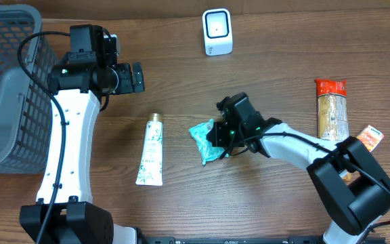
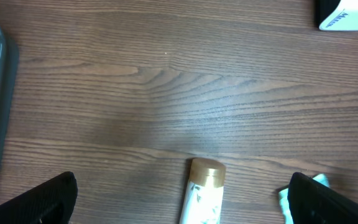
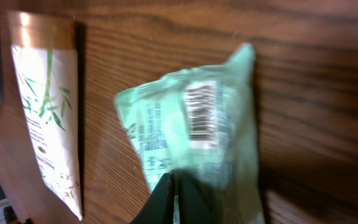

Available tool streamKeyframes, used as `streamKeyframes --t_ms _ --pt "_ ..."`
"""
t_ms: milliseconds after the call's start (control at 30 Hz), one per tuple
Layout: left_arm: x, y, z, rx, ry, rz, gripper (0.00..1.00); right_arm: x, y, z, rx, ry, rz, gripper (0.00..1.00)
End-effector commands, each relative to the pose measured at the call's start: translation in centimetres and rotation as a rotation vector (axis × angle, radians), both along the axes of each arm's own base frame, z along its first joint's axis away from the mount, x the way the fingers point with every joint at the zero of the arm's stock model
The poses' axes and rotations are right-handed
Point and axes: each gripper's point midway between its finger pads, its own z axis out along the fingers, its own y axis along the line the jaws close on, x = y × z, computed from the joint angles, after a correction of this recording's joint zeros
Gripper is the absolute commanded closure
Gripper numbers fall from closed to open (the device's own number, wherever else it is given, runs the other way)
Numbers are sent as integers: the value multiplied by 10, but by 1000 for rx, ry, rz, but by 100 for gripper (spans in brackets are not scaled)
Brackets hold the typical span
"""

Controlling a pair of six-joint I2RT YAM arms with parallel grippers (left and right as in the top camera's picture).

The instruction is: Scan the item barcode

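Over the packet (image 3: 197, 124) mid-frame, the right claw (image 3: 178, 186) is shut tight; carrying it to the scanner (image 1: 217, 31), top centre, apparently is not yet done; left claw (image 1: 138, 77) gapes empty.

teal packet (image 3: 191, 143) mid-table, barcode (image 3: 202, 112) up, white scanner (image 1: 217, 32) beyond

White shells and black joint housings on left arm (image 1: 80, 122) and right arm (image 1: 291, 140). Thin black cable (image 1: 61, 146) down the left shell. Small green light by each wrist. Matte black left hand (image 1: 135, 76) and right hand (image 1: 219, 134), with tapered dark fingers (image 3: 157, 205).
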Motion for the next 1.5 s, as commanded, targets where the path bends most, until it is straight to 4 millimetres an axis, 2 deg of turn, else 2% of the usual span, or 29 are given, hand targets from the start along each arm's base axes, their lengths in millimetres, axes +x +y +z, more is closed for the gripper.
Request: streamKeyframes --t_ms 0,100,233,367,433,467,767,867,1000,1100,1167,1267,1333,1400,1467 --pt "2 -4 6 -1 -20 2 0 -7 -3 -24 -69 26 -29 93" --pt "2 -4 7 -1 -20 1 0 -8 -5 -35 -88 54 -52 93" --pt "2 -4 7 -1 -20 1 0 -9 -5 -38 -93 60 -52 93" --pt "2 -4 7 -1 -20 1 0 -10 -5 -38 -94 61 -51 84" --pt "2 -4 6 -1 -20 1 0 -10 -6 -39 -96 63 -51 72" --pt "2 -4 6 -1 -20 1 0 -10 -6 -39 -96 64 -51 70" --pt "2 -4 6 -1 -20 1 0 -12 -3 -36 -81 72 -38 67" --pt "2 -4 6 -1 -20 1 0 -7 8 -18 -39 28 21 61" --pt "2 -4 6 -1 -20 1 0 4 16 23 -17 -108 113 59" --pt "2 -4 7 -1 -20 1 0 7 15 50 -31 -195 161 59" --pt "2 -4 6 -1 -20 1 0 11 10 59 -67 -245 159 59" --pt "2 -4 7 -1 -20 1 0 16 -1 56 -147 -279 129 63" --pt "2 -4 6 -1 -20 1 0 19 -9 50 -203 -284 104 74" --pt "2 -4 6 -1 -20 1 0 20 -16 47 -241 -283 89 91" --pt "2 -4 6 -1 -20 1 0 18 -17 44 -248 -273 92 96"
